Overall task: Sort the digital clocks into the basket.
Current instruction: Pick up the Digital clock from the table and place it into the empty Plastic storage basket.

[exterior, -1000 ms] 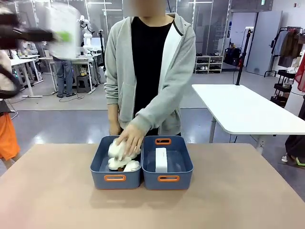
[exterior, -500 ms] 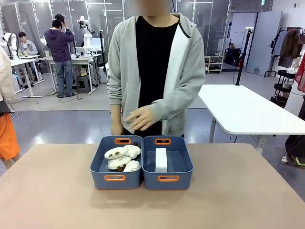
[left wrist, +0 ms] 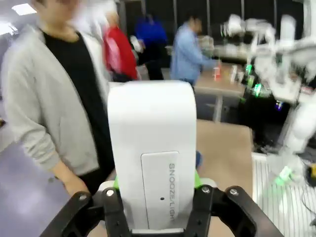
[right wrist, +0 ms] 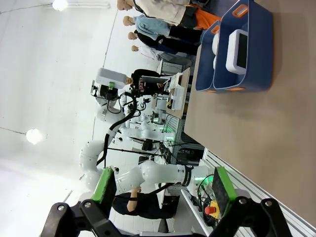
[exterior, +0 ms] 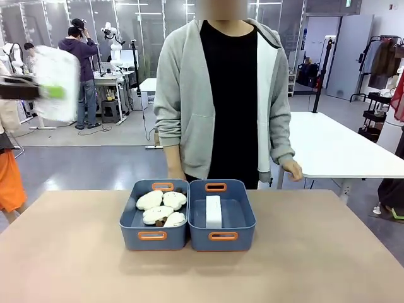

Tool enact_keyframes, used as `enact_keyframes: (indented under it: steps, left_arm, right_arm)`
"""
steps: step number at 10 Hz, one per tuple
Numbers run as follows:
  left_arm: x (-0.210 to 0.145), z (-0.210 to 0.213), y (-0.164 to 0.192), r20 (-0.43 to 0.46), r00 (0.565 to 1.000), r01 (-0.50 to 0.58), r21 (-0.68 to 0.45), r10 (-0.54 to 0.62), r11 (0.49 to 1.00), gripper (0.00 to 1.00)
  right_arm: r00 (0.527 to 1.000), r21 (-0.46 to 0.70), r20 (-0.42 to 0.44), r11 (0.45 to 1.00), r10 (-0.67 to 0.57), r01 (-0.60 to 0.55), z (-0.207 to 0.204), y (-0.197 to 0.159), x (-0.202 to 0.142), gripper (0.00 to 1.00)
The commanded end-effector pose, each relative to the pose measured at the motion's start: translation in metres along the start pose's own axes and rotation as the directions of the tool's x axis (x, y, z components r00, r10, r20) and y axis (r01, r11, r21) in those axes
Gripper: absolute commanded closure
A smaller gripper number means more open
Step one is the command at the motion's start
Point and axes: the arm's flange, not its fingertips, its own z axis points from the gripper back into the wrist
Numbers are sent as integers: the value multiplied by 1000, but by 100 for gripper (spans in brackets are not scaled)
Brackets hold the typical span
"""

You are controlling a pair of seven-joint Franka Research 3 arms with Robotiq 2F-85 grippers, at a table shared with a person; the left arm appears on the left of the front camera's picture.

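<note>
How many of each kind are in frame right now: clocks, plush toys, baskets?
Digital clocks: 2, one in the right basket, one held in the left hand
Plush toys: 4 visible, in the left basket
Baskets: 2
Total: 8

Left fingers (left wrist: 155, 197) clamped, right fingers (right wrist: 108, 185) apart.

Two digital clocks (exterior: 213, 211) (left wrist: 152, 153), two baskets (exterior: 222, 237) (exterior: 153, 237), four plush toys (exterior: 161, 208).
</note>
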Motion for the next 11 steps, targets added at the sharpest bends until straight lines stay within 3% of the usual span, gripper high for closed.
enact_keyframes:
  steps: [1, 3, 6, 9, 11]
  left_arm:
    - [9, -106, 5, -229, 972, 30, -120, -57, 992, 100]
    - [-2, -210, -8, -375, 921, 28, -198, -103, 980, 100]
    - [-22, -308, -5, -495, 862, 29, -164, -108, 986, 100]
    - [-74, -368, -11, -518, 853, -43, -203, -70, 978, 100]
    - [-108, -395, 2, -533, 846, -75, -151, -17, 986, 100]
  right_arm:
    - [1000, 11, 3, 1000, 17, -17, 0, 2, 0, 0]
    - [1000, 11, 3, 1000, 17, -17, 0, 2, 0, 0]
    - [1000, 11, 3, 1000, 17, -17, 0, 2, 0, 0]
    - [1000, 11, 3, 1000, 17, -17, 0, 2, 0, 0]
    - [1000, 11, 3, 1000, 17, -17, 0, 2, 0, 0]
